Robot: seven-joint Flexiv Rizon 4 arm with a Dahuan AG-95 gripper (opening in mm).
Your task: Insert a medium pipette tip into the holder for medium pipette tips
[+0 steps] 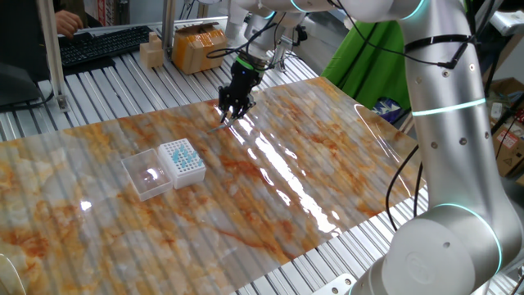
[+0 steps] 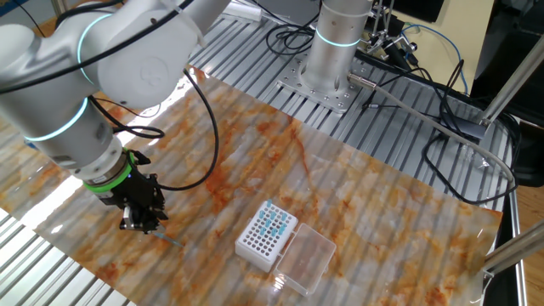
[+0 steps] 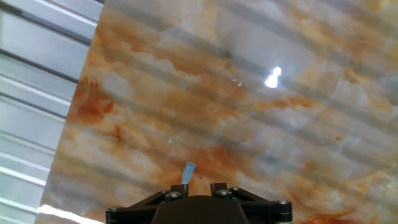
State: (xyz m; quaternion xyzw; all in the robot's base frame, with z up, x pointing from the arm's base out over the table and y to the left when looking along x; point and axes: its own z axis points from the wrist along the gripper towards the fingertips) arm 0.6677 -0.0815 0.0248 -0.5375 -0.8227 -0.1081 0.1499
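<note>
The holder for medium pipette tips [image 1: 182, 161] is a small white box with a teal-dotted grid top; its clear lid [image 1: 144, 174] lies open beside it. It also shows in the other fixed view [image 2: 267, 235]. My gripper [image 1: 232, 112] hangs low over the far part of the marbled mat, well away from the holder. The medium pipette tip [image 3: 188, 172] is a thin bluish sliver held between my fingertips. In the other fixed view the tip [image 2: 170, 241] seems to stick out from my gripper [image 2: 143, 224]. The jaws stand slightly apart, with the tip between them.
The marbled mat [image 1: 270, 188] covers a slatted metal table. A keyboard [image 1: 98, 45] and cardboard boxes [image 1: 198, 47] stand behind the mat's far edge. The arm's base [image 2: 330, 64] and cables [image 2: 442, 127] are at one side. The mat's edge [image 3: 81, 106] lies left of my gripper.
</note>
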